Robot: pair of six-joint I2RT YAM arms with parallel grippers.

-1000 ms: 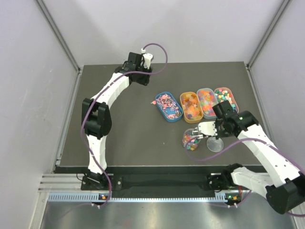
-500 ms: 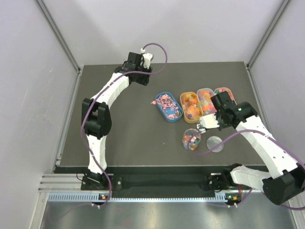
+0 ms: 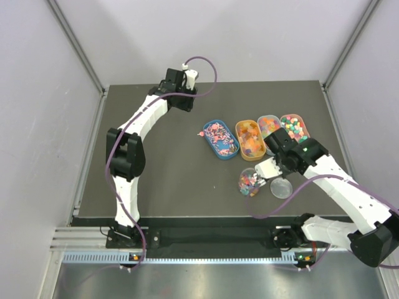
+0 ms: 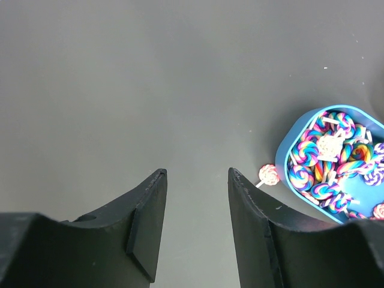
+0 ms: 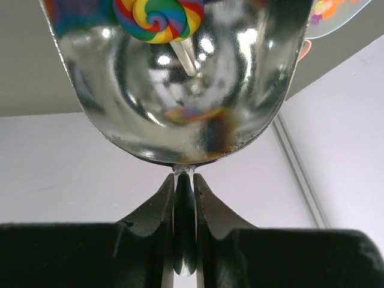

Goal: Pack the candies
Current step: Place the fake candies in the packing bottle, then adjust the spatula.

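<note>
Candies [image 3: 220,138] in four oval trays [image 3: 216,123], clear jar [image 3: 242,180] and scoop [image 5: 240,108]

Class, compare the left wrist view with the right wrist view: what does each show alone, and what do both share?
Left wrist only: the open left gripper above the dark table, a blue tray of swirl lollipops, one loose lollipop beside it. Right wrist only: the right gripper shut on the handle of the silver scoop, a rainbow lollipop lying in it. Both: dark fingers along the bottom edge, and lollipop candies.
</note>
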